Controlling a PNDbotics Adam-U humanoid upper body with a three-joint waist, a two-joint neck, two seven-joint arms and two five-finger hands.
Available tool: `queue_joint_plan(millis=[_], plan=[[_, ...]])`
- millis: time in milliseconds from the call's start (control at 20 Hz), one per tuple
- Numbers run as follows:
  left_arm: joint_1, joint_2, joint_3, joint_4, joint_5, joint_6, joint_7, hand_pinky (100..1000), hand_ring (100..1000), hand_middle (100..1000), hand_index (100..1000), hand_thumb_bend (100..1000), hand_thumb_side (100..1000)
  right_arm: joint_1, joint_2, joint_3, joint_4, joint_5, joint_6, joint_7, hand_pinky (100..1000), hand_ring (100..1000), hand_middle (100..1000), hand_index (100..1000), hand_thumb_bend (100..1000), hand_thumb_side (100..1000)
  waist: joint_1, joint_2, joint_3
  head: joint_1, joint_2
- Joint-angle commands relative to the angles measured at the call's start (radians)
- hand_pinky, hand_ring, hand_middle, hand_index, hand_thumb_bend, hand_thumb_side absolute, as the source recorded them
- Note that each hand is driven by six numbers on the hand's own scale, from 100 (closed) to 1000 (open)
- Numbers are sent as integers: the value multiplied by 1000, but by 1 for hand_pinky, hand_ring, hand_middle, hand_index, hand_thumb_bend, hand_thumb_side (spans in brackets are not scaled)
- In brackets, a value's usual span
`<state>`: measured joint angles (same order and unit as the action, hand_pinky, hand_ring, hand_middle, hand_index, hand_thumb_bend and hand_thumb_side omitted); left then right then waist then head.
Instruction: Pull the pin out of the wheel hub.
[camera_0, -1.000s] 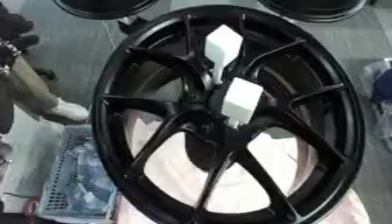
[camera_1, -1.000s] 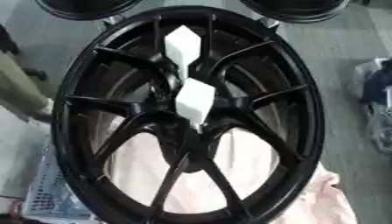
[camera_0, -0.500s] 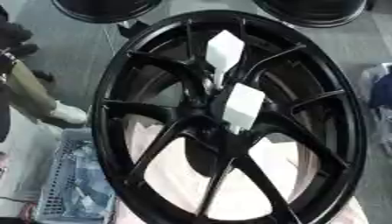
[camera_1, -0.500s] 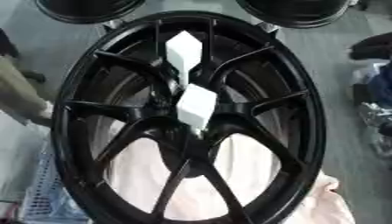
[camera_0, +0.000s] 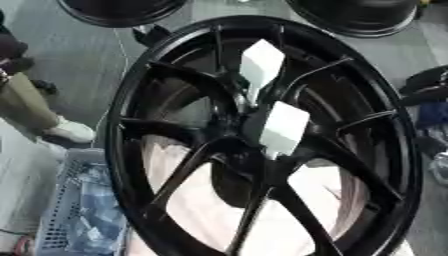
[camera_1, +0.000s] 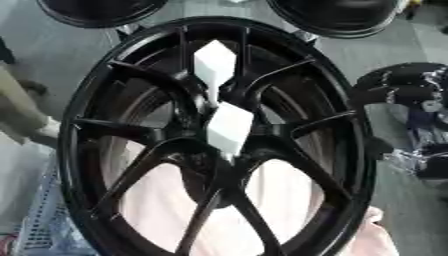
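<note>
Little has moved since the earlier frames: the black wheel hub (camera_1: 219, 145) fills the view as before, framing shifted only slightly. Two white blocks (camera_1: 229, 127) sit at its centre, one above the other, upper one (camera_1: 214, 65) on a spoke. Pin not made out; may be among these. A black robot hand shows at the right edge in both views, beside the wheel, state unknown. Pale cloth (camera_1: 280, 200) shows through the spokes. Blue basket (camera_0: 74, 210) lower left, cut off. Two more dark rims (camera_0: 359, 15) cropped at top.

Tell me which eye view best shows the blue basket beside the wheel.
The left eye view: the blue basket shows its mesh wall and contents at lower left, beside the black wheel. The right eye view catches only a sliver at its left edge.
</note>
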<state>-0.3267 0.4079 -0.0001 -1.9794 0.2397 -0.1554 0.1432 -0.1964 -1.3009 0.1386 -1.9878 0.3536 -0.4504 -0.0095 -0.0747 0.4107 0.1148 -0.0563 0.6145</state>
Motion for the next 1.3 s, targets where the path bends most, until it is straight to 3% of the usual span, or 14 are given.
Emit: queue_joint_plan(millis=[50, 300, 650, 1150, 1300], plan=[[-11, 32, -1, -21, -2, 1, -6, 769, 763, 664, 766, 100, 711, -27, -48, 5, -12, -28, -17, 56, 813, 855, 794, 832, 251, 175, 0, -15, 2, -11, 7], [-10, 33, -2, -21, -1, 2, -8, 769, 763, 663, 766, 100, 712, -44, -54, 5, -12, -54, -22, 85, 811, 856, 797, 832, 267, 163, -3, -15, 7, -17, 12], [-9, 37, -5, -21, 2, 7, -11, 769, 763, 663, 765, 100, 713, -165, -67, 42, -12, -131, -43, 156, 810, 859, 803, 835, 290, 159, -15, -17, 19, -32, 13], [-6, 46, -2, -21, 4, 10, -3, 769, 763, 663, 764, 100, 712, -287, -71, 62, -12, -223, -67, 259, 814, 861, 807, 842, 327, 141, -34, -26, 31, -59, -11], [-5, 48, -1, -21, 5, 12, 0, 769, 763, 663, 764, 100, 713, -325, -73, 64, -12, -252, -79, 289, 821, 867, 813, 851, 374, 119, -40, -29, 32, -64, -16]])
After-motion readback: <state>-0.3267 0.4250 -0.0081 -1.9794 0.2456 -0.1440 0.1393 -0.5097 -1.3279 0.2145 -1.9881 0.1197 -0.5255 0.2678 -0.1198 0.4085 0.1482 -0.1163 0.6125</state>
